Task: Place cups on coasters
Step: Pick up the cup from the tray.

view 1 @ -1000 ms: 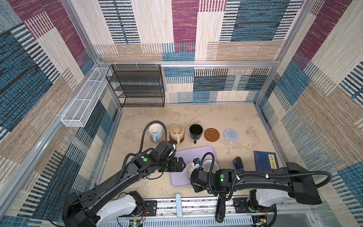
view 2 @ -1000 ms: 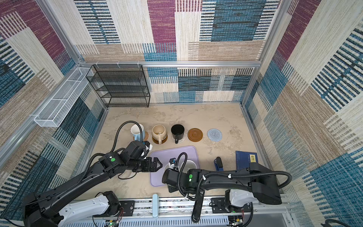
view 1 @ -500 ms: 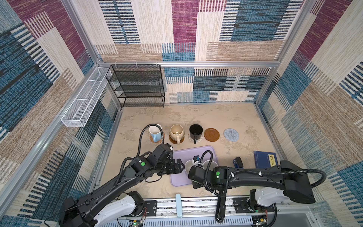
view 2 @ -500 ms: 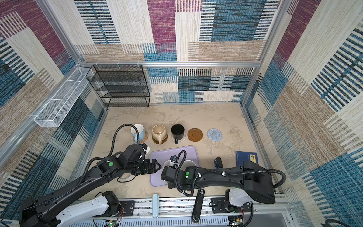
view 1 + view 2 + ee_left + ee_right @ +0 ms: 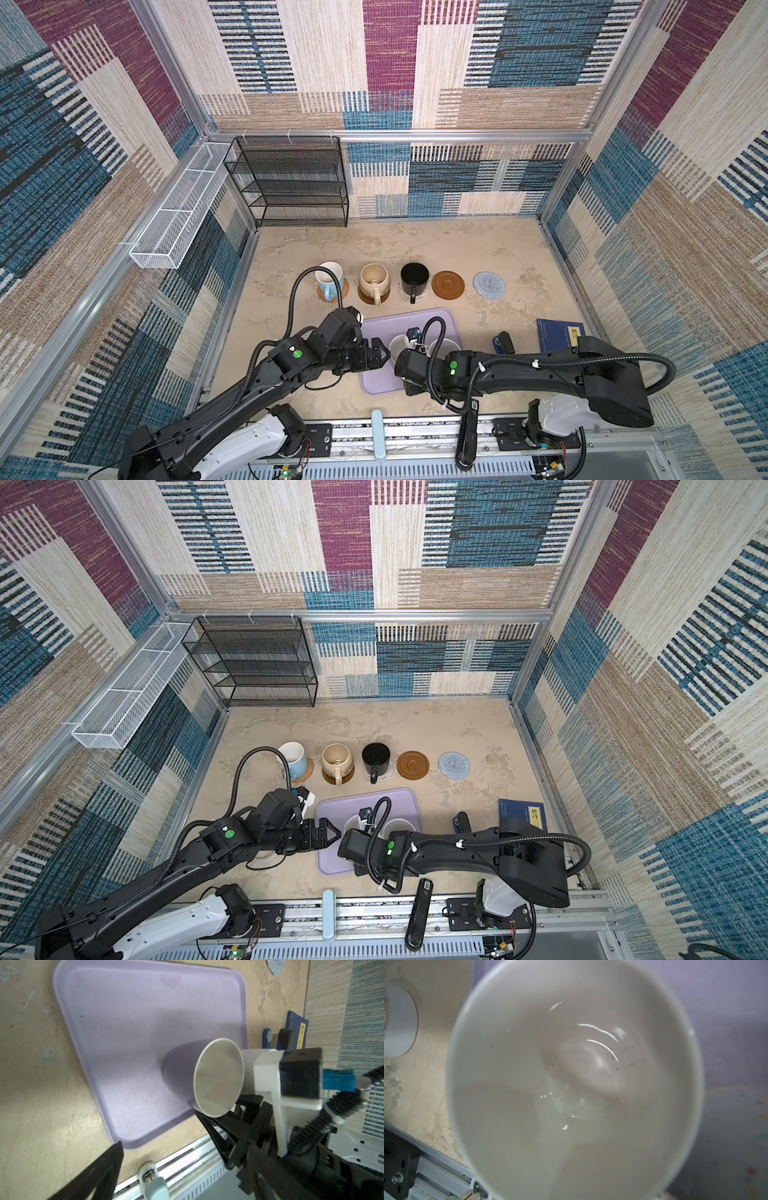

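In both top views, a light blue cup (image 5: 330, 276) stands on the rattan coaster (image 5: 341, 291). A beige cup (image 5: 374, 280) stands on a brown wooden coaster (image 5: 386, 296), and a black cup (image 5: 414, 274) on the whitish coaster (image 5: 423, 293). A second brown coaster (image 5: 448, 285) and the blue-grey coaster (image 5: 489, 284) are bare. The lavender cup (image 5: 180, 1068) and the speckled white cup (image 5: 248, 1068) stand on the lavender tray (image 5: 382, 328). My right gripper (image 5: 220, 1109) is part open at the lavender cup's near side under the rim. My left gripper (image 5: 384, 357) hangs open at the tray's left edge.
Right of the tray lie a blue book (image 5: 559, 334) and a blue and black stapler-like item (image 5: 503, 341). A black wire rack (image 5: 291, 183) stands at the back left, with a white mesh basket (image 5: 178, 220) on the left wall. A pale blue handle (image 5: 377, 434) sits on the front rail.
My right wrist has shifted a little left and in over the lavender cup. The left arm has drawn slightly toward the front. Both cups on the tray stay in place.
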You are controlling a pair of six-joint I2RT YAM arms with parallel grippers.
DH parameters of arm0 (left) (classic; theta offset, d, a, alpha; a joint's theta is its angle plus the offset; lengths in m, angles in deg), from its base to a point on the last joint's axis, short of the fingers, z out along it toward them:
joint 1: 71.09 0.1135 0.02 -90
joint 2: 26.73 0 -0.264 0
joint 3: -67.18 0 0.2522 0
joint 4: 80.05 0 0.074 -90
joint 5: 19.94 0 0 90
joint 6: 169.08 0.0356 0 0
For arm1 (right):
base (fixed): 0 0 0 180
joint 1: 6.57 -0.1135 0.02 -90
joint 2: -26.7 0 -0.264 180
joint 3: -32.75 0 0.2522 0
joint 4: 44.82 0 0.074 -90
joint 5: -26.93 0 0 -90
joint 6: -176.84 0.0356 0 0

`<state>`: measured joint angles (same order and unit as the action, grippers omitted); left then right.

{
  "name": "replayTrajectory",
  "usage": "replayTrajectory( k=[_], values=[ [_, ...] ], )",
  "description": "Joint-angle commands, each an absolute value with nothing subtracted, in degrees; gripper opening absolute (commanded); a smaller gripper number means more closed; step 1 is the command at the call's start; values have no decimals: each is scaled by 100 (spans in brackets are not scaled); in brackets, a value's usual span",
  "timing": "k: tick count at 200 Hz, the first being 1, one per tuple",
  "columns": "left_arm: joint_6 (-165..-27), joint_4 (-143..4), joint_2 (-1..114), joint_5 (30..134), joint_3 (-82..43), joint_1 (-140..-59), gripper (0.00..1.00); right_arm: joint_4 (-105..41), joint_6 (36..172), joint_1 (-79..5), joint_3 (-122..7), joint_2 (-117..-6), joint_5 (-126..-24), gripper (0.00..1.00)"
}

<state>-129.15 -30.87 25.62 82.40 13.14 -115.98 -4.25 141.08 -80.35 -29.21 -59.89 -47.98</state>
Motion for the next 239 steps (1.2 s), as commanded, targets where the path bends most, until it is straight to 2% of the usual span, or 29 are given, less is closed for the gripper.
replayTrajectory(
  k=[1, 109, 197, 239],
  values=[
    [-12977, -3158, 2556, 8219, 1339, -11591, 96, -609, 14091, -8022, -2933, -6040, -4655, 39],
    [-12972, -3167, 2497, 8184, 1430, -11590, 96, -662, 14008, -7928, -2975, -6210, -4524, 33],
    [-12989, -3156, 2313, 8131, 1501, -11588, 95, -658, 14024, -8006, -3071, -6111, -4491, 8],
    [-13049, -3318, 2193, 8179, 1593, -11591, 95, -629, 14019, -8065, -3178, -6137, -4437, 1]
  ],
)
